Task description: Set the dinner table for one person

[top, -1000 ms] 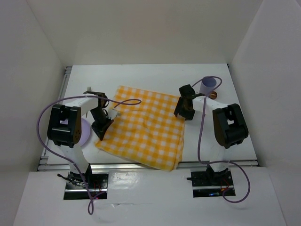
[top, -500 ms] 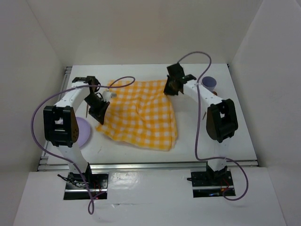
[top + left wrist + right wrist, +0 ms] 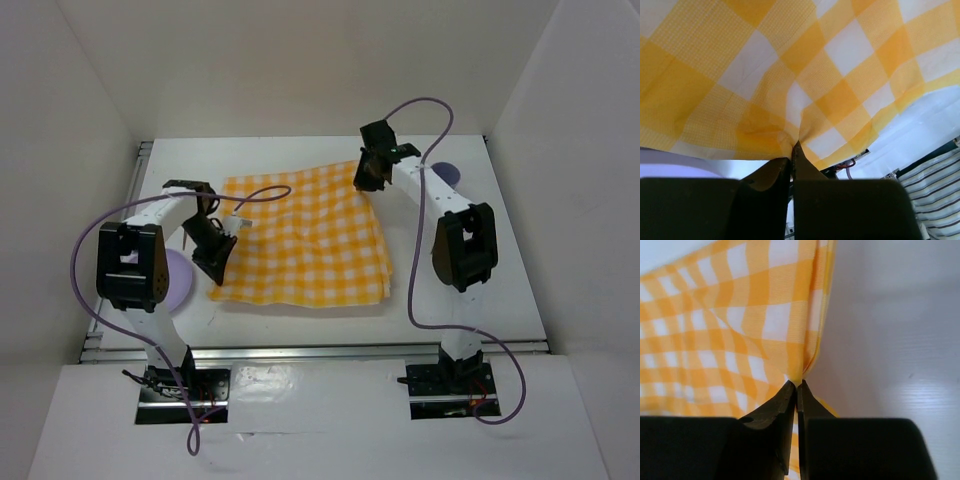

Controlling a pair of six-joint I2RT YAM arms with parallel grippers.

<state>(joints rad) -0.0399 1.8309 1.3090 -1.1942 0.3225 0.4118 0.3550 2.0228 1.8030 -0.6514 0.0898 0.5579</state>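
The yellow-and-white checked cloth (image 3: 300,240) lies spread across the middle of the white dinner table (image 3: 300,330). My left gripper (image 3: 213,268) is shut on the cloth's near-left corner, and the left wrist view shows the fabric (image 3: 790,90) bunched at the closed tips (image 3: 792,147). My right gripper (image 3: 369,176) is shut on the far-right corner. In the right wrist view the cloth (image 3: 740,330) is pinched at the closed tips (image 3: 796,383), with bare table (image 3: 890,340) to the right.
A lilac plate (image 3: 178,282) lies at the left, partly under my left arm. A lilac cup (image 3: 448,174) stands at the far right behind my right arm. White walls enclose the table. A metal rail (image 3: 320,350) runs along the near edge.
The left gripper has kept hold of the cloth and the right has closed on it. The right gripper moved toward the far edge and the left swung out and back. The cloth went from crumpled to stretched nearly flat.
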